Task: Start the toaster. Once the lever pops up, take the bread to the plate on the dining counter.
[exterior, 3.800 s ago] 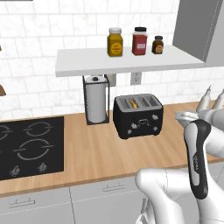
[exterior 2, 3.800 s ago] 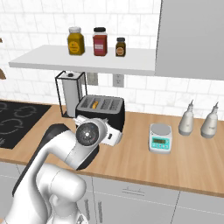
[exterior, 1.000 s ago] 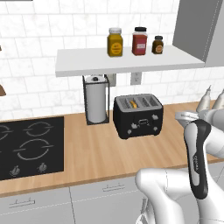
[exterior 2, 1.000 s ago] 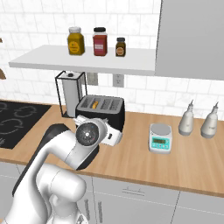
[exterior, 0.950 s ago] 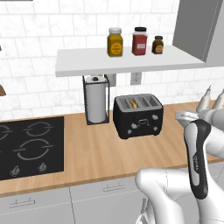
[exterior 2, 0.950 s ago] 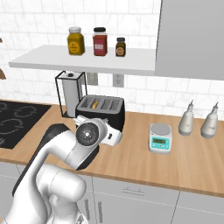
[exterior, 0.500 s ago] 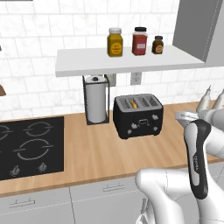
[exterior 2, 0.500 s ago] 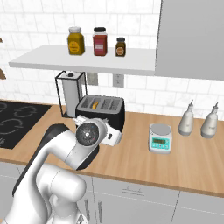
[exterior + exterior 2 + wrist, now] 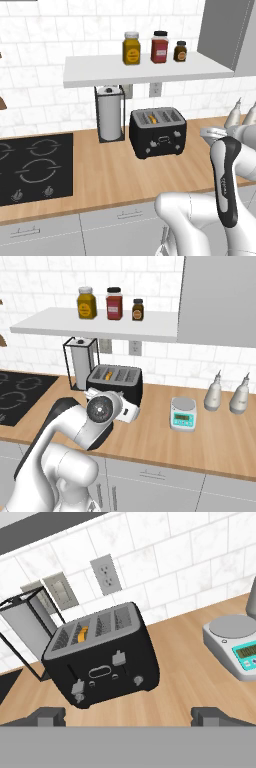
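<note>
**Jaws wide, hanging short of the toaster**

My arm is folded back over the worktop's front edge, elbow bent, hand pointed toward the back wall. My gripper (image 9: 128, 714) is spread to its widest and holds nothing; both fingertips (image 9: 48, 716) stand apart with bare wood between them.

The toaster (image 9: 158, 132) sits toward the back edge of the worktop, just beside the paper towel stand (image 9: 110, 114) and under the shelf (image 9: 145, 70). From the hand view I see its front face tilted: the lever (image 9: 119, 658) is on the right half of that face, up near the top, with a second tab (image 9: 77, 687) lower down by the toaster's left corner. The bread (image 9: 82, 633) shows as an orange-tan edge in a slot.

The right base view gives what the left cannot: the scale (image 9: 183, 413) and two shakers (image 9: 214, 393) along the worktop's right stretch, and my hand (image 9: 115, 407) in front of the toaster's near corner. The left base view adds the hob (image 9: 31, 168) at the worktop's left end. Three jars (image 9: 131, 48) stand on the shelf.

Against the pictures from a second ago and earlier, nothing differs: arm, jaws and toaster are all as they were.
</note>
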